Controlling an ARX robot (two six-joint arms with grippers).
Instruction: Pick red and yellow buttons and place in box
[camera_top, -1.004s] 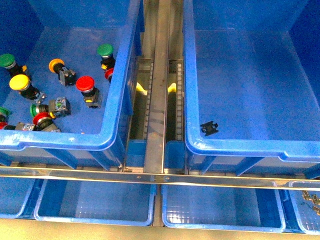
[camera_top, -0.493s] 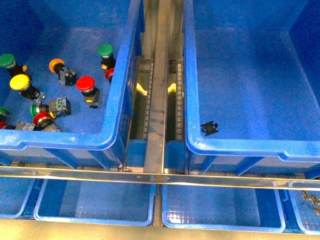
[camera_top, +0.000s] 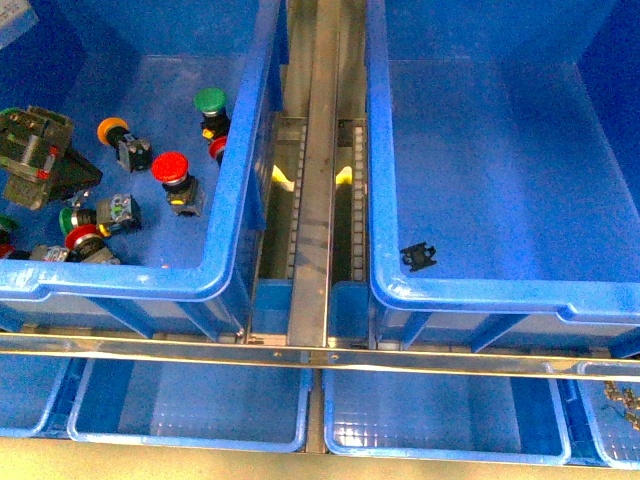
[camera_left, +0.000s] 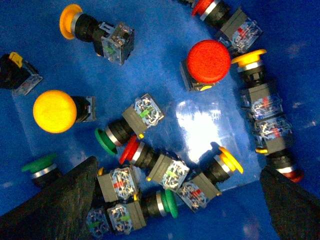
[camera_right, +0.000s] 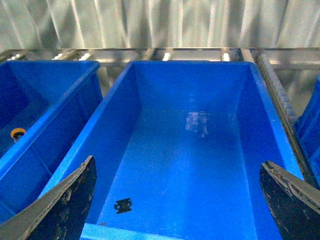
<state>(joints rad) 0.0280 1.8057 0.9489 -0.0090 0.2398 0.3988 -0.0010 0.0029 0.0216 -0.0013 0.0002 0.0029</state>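
A red button (camera_top: 171, 167) stands cap-up in the left crate (camera_top: 236, 150); the left wrist view shows its round cap (camera_left: 208, 61). The yellow button (camera_left: 54, 111) lies on the crate floor in the left wrist view; in the front view my arm hides it. My left gripper (camera_top: 60, 170) hangs open over a heap of buttons, its midpoint (camera_left: 177, 210) above them with nothing between the fingers. The box (camera_top: 480, 292) is the big blue crate on the right. My right gripper (camera_right: 177, 210) is open in front of the box (camera_right: 190, 150) and out of the front view.
Orange-capped (camera_top: 114, 130) and green-capped (camera_top: 210, 100) buttons lie among the others in the left crate. A small black clip (camera_top: 419, 256) rests on the box floor. A metal roller rail (camera_top: 315, 200) runs between the crates. Shallow blue trays (camera_top: 190, 405) sit along the near edge.
My left gripper has come into the front view from the left and now covers the yellow button and a green one. The buttons have not moved.
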